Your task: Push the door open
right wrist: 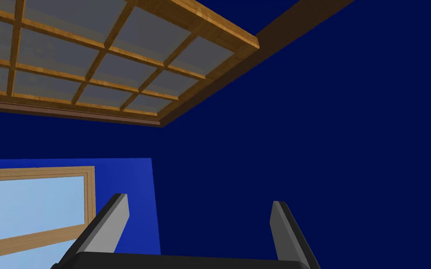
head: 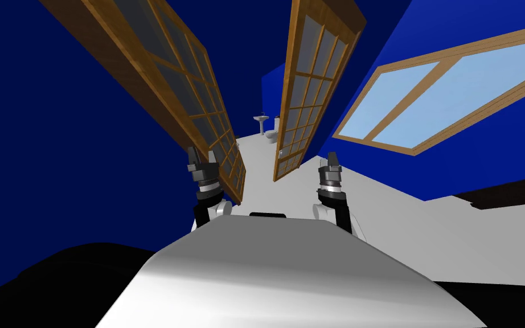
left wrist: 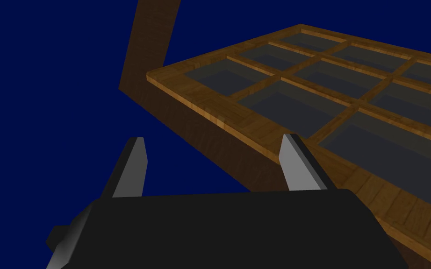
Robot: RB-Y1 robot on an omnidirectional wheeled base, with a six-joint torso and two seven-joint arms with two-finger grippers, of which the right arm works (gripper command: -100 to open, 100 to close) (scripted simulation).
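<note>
Walls [head: 39, 142] deep blue, a brighter blue on the right side. Floor [head: 415, 228] plain light grey. Window [head: 443, 91] in the right wall: wooden frame, pale blue panes. At the floor's far end, a white pedestal sink [head: 261, 121] with a toilet [head: 271, 135] just beside it. Black area [head: 56, 273] low on the left.

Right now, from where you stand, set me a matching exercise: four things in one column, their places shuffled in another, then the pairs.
1 left gripper
2 right gripper
3 window
4 sink

A open, clear of the right door
B on the bright blue wall to my right
C open, close by the left door at its edge
D far off, beyond both doors

Pairs: 1-C, 2-A, 3-B, 4-D
</note>
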